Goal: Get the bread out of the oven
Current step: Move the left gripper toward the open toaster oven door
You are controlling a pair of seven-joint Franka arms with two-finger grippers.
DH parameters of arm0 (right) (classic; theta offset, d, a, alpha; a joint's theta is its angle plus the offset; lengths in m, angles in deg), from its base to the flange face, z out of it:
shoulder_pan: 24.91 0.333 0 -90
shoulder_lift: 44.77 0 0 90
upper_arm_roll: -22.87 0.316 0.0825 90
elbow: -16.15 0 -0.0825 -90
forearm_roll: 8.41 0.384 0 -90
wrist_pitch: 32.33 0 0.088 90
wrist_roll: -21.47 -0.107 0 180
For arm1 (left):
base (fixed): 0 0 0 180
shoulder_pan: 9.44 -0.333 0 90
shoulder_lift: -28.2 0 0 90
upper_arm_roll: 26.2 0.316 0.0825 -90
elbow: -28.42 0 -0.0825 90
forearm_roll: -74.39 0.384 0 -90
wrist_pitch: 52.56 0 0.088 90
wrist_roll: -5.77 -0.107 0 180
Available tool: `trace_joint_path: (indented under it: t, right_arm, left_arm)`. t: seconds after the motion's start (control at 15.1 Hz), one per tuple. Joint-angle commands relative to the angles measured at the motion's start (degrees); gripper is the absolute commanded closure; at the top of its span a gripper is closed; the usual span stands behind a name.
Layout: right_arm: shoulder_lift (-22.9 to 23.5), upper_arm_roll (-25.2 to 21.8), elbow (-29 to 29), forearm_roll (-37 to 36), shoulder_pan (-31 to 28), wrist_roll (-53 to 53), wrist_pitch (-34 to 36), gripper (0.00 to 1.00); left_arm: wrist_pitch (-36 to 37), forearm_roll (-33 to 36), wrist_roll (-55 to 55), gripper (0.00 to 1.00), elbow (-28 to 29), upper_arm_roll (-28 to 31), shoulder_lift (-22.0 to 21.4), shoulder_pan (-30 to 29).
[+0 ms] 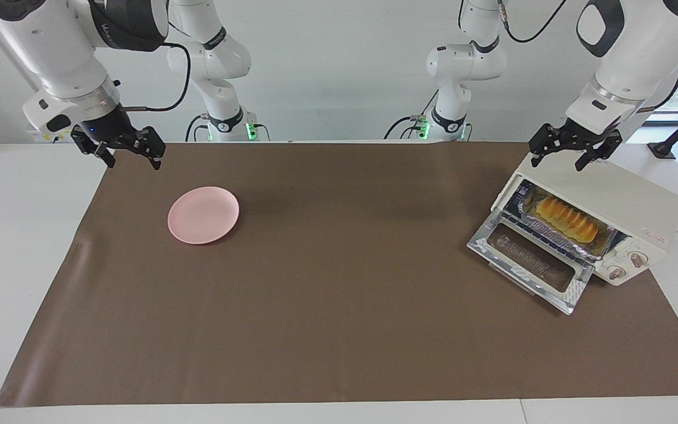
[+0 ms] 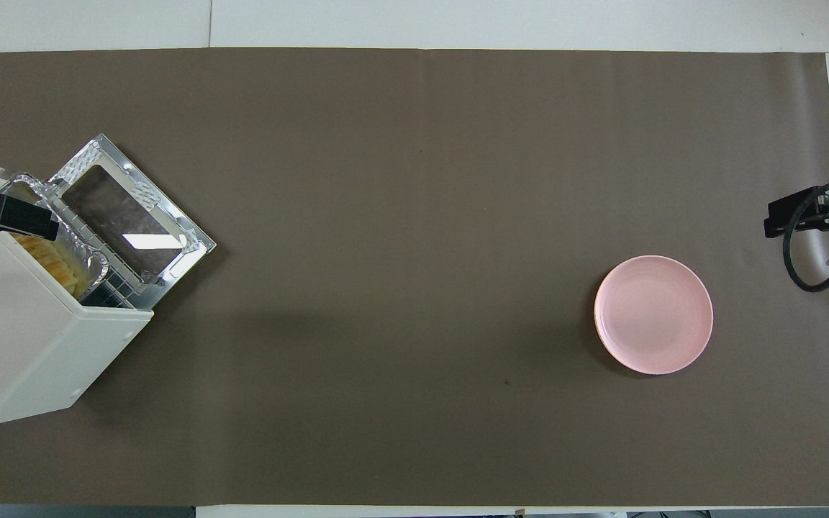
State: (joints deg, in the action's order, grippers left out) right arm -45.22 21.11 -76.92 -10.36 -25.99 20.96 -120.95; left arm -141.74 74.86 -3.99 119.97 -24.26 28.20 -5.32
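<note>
Facing view: bread (image 1: pixel 567 219) inside oven (image 1: pixel 627 203), below left gripper (image 1: pixel 574 154), jaws spread, empty.

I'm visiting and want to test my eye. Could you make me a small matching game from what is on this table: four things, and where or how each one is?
Things:
1. bread
2. oven door
3. pink plate
4. left gripper

Places or states:
A. dropped open, lying flat on the brown mat
B. bare, toward the right arm's end of the table
C. up in the air over the oven top
D. in the foil tray inside the oven

Pairs: 1-D, 2-A, 3-B, 4-C
</note>
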Motion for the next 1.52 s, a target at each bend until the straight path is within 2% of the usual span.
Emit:
trace_joint_path:
  t: [0.0,0.26,0.4,0.53,0.6,0.73,0.93,1.06,1.45]
  right_arm:
    - [-0.5,0.3,0.0,0.9,-0.5,1.1,0.9,0.0]
    - [-0.5,0.3,0.0,0.9,-0.5,1.2,0.9,0.0]
    - [-0.5,0.3,0.0,0.9,-0.5,1.2,0.9,0.0]
    - [-0.5,0.3,0.0,0.9,-0.5,1.1,0.9,0.0]
    - [-0.5,0.3,0.0,0.9,-0.5,1.2,0.9,0.0]
    - [-0.5,0.3,0.0,0.9,-0.5,1.2,0.9,0.0]
    - [-0.5,0.3,0.0,0.9,-0.5,1.2,0.9,0.0]
    - [-0.5,0.3,0.0,0.9,-0.5,1.2,0.9,0.0]
    - [-0.5,0.3,0.0,0.9,-0.5,1.2,0.9,0.0]
  left_arm:
    - [-0.9,-0.6,-0.3,0.0,-0.5,0.1,0.8,0.1]
    - [2.3,2.2,9.0,0.0,-6.8,0.2,8.2,3.0]
    - [5.5,3.0,12.6,0.0,-14.3,0.6,15.3,4.4]
    - [7.9,3.6,22.7,0.0,-23.4,0.9,22.5,5.6]
    - [7.5,3.6,25.5,0.0,-25.4,1.0,25.0,5.6]
    - [6.1,4.8,28.5,0.0,-25.3,3.5,26.0,6.1]
    - [1.0,10.9,37.0,0.0,-19.8,3.9,26.2,8.0]
    - [-1.9,11.7,42.2,0.0,-15.8,3.9,25.7,8.0]
    - [-6.4,13.3,53.3,0.0,-9.4,4.3,25.7,8.4]
